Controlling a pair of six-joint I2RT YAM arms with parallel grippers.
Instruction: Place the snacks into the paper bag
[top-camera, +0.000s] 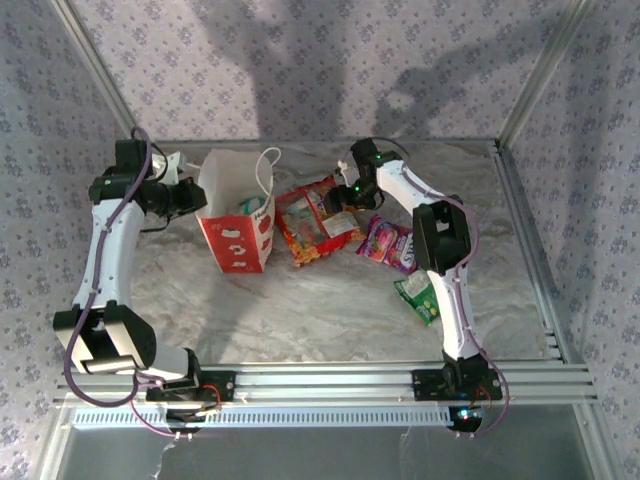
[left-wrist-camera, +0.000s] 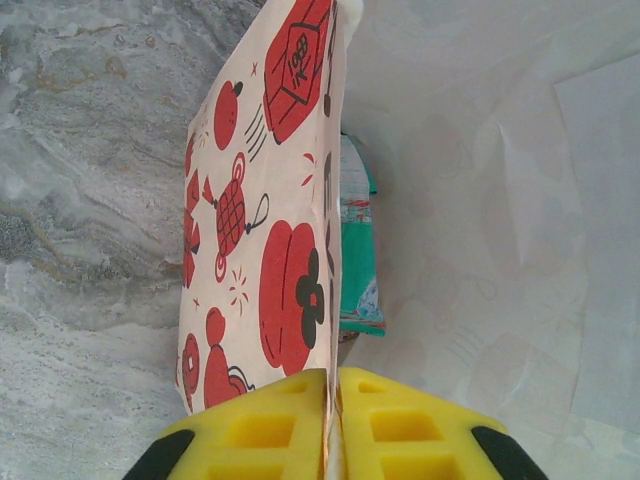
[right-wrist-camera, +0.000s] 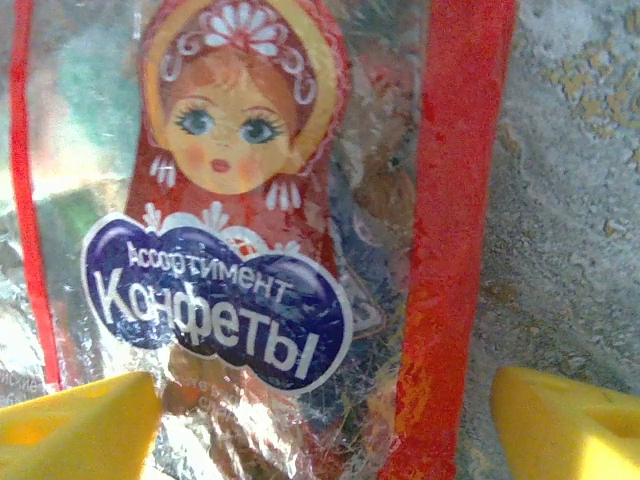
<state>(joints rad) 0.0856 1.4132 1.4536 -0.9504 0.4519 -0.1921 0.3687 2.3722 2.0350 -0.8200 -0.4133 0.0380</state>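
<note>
The paper bag (top-camera: 237, 225) stands upright at the back left, its mouth open upward. My left gripper (top-camera: 190, 198) is shut on the bag's left wall, with the yellow fingers (left-wrist-camera: 250, 430) pinching the paper edge of the bag (left-wrist-camera: 270, 220). A teal packet (left-wrist-camera: 357, 250) lies inside. My right gripper (top-camera: 337, 200) hangs open just over the large red packet (top-camera: 335, 222). Its fingertips (right-wrist-camera: 80, 425) stand either side of that doll-printed packet (right-wrist-camera: 250, 250), gripper (right-wrist-camera: 325, 430). A purple-pink packet (top-camera: 388, 243) and a green packet (top-camera: 418, 297) lie on the table.
The marble-patterned tabletop (top-camera: 300, 310) is bare at the front and middle. Metal frame rails (top-camera: 530, 250) run along the right side and the near edge. Patterned walls close in the back and sides.
</note>
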